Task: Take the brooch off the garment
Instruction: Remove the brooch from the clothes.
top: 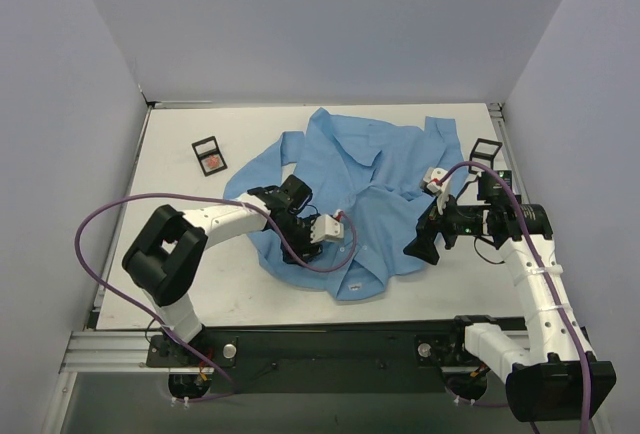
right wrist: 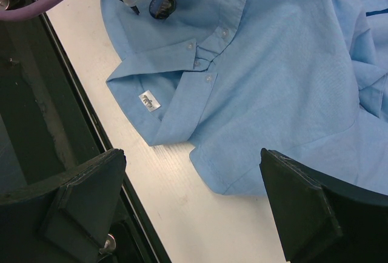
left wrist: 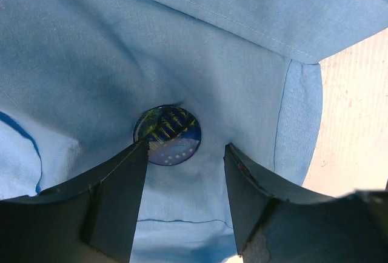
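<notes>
Blue brooch (left wrist: 167, 134) sits between the left claw's (left wrist: 186, 147) parted tips, seemingly touching one; right claw (right wrist: 191, 155) gapes wide.

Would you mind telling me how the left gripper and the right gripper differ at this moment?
The left gripper sits close over the shirt, its jaws framing the brooch; the right gripper hangs higher, over the shirt's right-hand edge. The left's jaws stand narrower than the right's wide-spread ones. Both are open and hold nothing.
</notes>
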Robot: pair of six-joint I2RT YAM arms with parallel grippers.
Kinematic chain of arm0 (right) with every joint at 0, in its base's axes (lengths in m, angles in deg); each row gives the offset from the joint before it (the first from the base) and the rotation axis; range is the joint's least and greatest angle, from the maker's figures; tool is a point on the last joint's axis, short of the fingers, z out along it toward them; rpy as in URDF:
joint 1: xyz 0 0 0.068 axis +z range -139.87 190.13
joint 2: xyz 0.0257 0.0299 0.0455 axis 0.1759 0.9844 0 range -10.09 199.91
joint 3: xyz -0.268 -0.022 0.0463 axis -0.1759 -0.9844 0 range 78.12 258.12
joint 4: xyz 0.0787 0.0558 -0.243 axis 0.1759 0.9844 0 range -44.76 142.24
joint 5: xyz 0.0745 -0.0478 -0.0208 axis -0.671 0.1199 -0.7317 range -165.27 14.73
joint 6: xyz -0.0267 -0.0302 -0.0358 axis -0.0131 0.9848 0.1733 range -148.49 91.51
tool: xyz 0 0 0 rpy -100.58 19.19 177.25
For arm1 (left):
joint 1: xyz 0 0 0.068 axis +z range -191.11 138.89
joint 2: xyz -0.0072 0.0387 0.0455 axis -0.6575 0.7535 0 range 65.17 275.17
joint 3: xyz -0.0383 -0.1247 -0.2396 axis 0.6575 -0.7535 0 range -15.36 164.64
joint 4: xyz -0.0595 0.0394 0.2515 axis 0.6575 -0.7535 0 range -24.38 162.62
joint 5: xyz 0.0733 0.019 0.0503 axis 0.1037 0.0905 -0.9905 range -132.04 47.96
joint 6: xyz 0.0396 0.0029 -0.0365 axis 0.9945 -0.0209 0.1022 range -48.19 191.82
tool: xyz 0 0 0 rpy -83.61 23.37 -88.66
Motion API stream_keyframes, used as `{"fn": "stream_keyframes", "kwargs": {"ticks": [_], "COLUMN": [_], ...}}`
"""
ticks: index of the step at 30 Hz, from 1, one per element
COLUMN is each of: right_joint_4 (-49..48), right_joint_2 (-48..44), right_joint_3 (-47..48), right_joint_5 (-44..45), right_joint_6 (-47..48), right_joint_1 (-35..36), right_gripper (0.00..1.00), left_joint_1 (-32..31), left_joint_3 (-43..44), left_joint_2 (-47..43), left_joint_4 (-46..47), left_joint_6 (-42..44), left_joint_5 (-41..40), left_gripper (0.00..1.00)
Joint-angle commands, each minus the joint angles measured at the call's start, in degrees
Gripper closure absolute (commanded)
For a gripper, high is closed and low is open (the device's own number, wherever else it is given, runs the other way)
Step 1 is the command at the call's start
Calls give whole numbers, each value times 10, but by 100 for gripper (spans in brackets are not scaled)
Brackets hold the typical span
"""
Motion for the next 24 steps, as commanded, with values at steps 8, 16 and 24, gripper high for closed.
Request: {"fn": "stream_keyframes", "kwargs": {"ticks": [8,16,24], "right_joint_4": [6,6,6], "right_joint_2": [0,2,2], "right_joint_3": [-9,-9,-8], "right_joint_5": [-20,-21,-21], "right_joint_6": [10,8,8], "right_joint_1": [-3,-3,-3], "right_gripper": [0,0,0], "left_joint_1": [-1,-1,-1], "left_joint_3": [38,42,46], "left_joint_2": [42,58,66], "left_joint_4": [10,5,-6], "left_joint_6": [1,1,2], "left_joint_5": [0,-1,5], "left_gripper": [17,17,41]}}
